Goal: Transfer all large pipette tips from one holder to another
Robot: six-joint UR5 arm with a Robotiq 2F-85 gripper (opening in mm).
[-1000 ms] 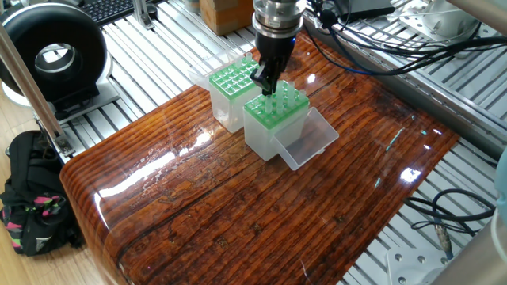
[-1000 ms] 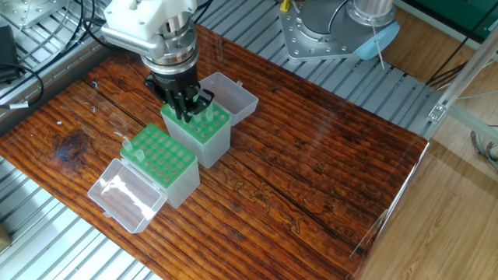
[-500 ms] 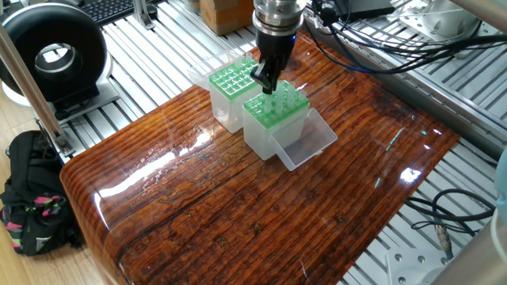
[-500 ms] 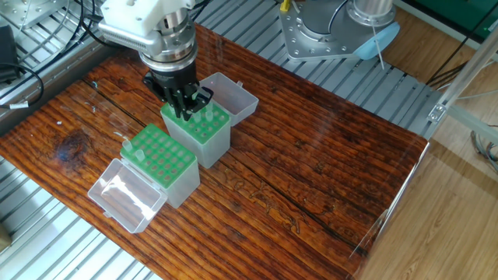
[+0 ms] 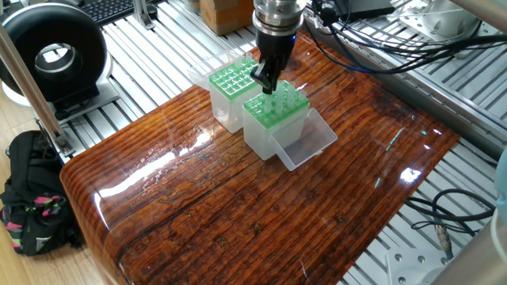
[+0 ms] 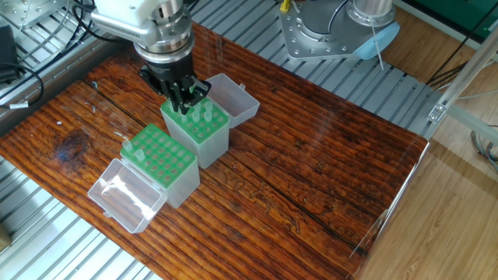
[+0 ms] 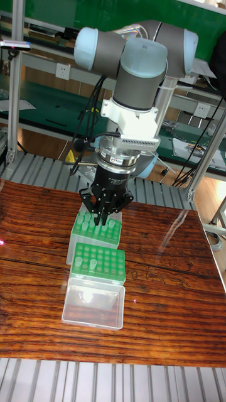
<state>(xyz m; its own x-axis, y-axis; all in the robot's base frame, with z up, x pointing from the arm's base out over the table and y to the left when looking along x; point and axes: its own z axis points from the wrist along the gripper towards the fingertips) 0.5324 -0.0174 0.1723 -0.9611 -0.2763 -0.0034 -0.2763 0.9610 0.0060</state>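
Observation:
Two clear holders with green hole grids stand side by side on the wooden table. My gripper (image 6: 181,99) hangs just over the far corner of one holder (image 6: 204,140), fingers drawn close together, apparently shut on a large pipette tip that the fingers mostly hide. Several large pipette tips (image 6: 205,115) stand upright in that holder's grid. The same gripper (image 5: 265,82) and holder (image 5: 273,125) show in every fixed view. The other holder (image 6: 163,166) has two whitish tips near one corner.
Each holder's clear hinged lid lies open on the table, one (image 6: 233,96) beyond the gripper and one (image 6: 123,194) toward the table's edge. Cables (image 5: 380,47) run behind the arm. A black round device (image 5: 51,51) and a backpack (image 5: 32,198) sit off the table's left end.
The gripper has risen a little and drifted slightly away from the holder's grid; the holders and lids have not moved.

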